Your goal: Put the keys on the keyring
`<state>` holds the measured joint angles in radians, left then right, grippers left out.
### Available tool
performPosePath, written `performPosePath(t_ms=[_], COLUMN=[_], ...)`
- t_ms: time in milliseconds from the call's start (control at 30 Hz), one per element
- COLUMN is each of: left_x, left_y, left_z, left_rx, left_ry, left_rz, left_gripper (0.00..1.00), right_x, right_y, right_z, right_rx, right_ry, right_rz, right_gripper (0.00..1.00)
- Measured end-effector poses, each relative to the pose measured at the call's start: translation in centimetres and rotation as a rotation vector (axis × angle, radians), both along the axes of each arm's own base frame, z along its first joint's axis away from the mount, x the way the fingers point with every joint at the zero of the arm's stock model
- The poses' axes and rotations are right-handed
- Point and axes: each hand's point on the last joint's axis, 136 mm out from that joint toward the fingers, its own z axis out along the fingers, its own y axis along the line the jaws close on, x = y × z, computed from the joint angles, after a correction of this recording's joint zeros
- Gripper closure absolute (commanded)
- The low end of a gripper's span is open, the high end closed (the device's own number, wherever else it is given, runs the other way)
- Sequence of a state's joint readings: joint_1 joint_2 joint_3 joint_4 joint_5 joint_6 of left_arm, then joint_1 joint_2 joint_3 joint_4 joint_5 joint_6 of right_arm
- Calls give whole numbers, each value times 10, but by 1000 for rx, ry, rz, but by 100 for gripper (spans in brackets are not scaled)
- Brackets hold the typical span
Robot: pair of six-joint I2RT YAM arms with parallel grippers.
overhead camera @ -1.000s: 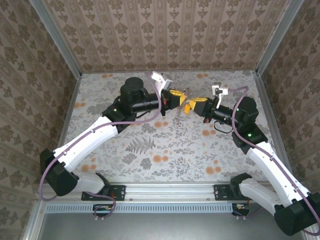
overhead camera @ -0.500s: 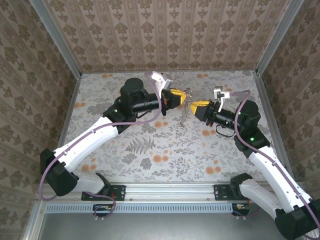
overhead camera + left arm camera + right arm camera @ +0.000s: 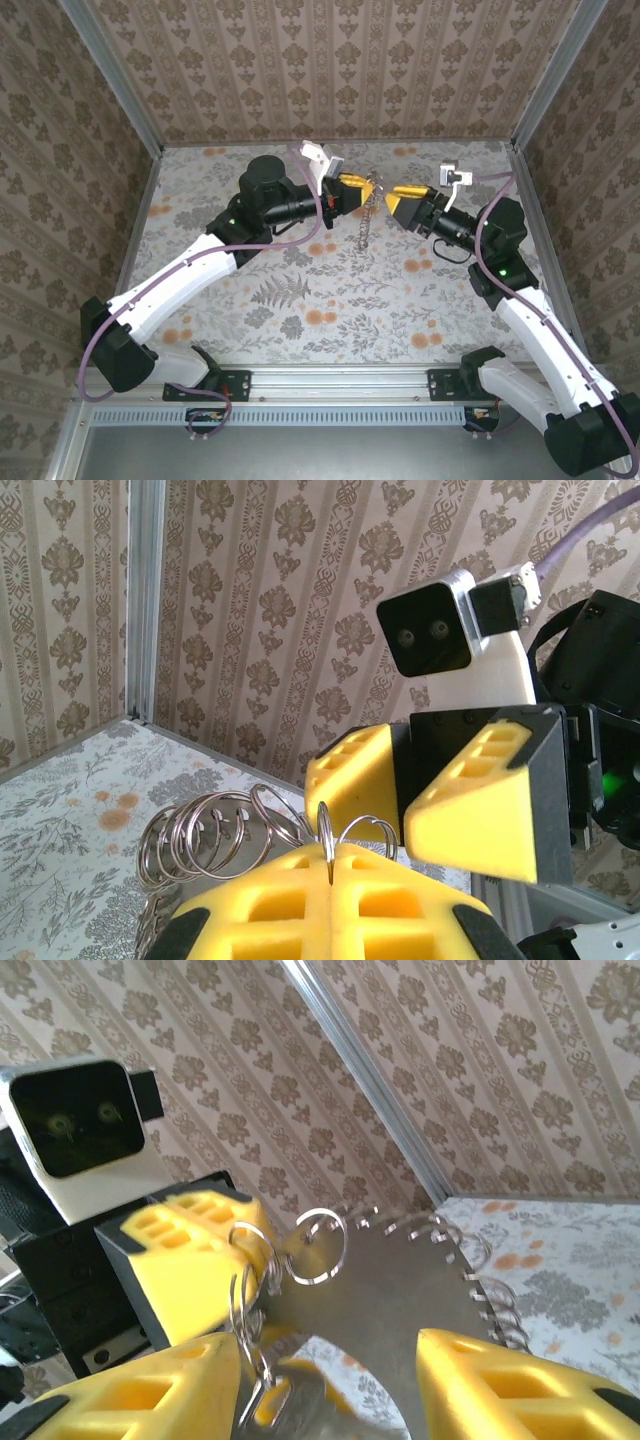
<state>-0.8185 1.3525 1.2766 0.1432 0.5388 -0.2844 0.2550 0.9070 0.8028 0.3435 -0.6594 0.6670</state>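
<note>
The keyring is a flat grey plate with thin, silvery wire rings along its edge. Its top ring is pinched between the closed fingers of the left gripper, and the rest dangles straight down in the air.

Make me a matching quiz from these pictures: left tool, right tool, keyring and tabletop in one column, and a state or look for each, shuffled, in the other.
Column one:
1. left tool
2. right tool
3. keyring
4. tabletop

Column two:
A. jaws apart, holding nothing
B. floral print with orange blooms
C. shut on a ring
D. dangling as a grey plate with rings along its edge

Pairs: 1-C, 2-A, 3-D, 4-B.
</note>
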Motion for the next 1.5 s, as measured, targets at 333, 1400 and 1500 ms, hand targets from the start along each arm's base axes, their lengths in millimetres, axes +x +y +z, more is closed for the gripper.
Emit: performPosePath(t_ms=[333, 1400, 1500], left_x=[0, 10, 23], left_y=[0, 4, 17], left_z=[0, -3, -5], left_rx=[0, 9, 26], left_ry=[0, 11, 20], left_rz=[2, 42, 91], left_gripper=[100, 59, 42], right_x=[0, 0, 4], right_y=[7, 23, 19], right_z=[13, 6, 3], right_rx=[61, -10, -47], right_ry=[-19, -18, -14], right_rz=[33, 62, 45], right_gripper=[48, 100, 100])
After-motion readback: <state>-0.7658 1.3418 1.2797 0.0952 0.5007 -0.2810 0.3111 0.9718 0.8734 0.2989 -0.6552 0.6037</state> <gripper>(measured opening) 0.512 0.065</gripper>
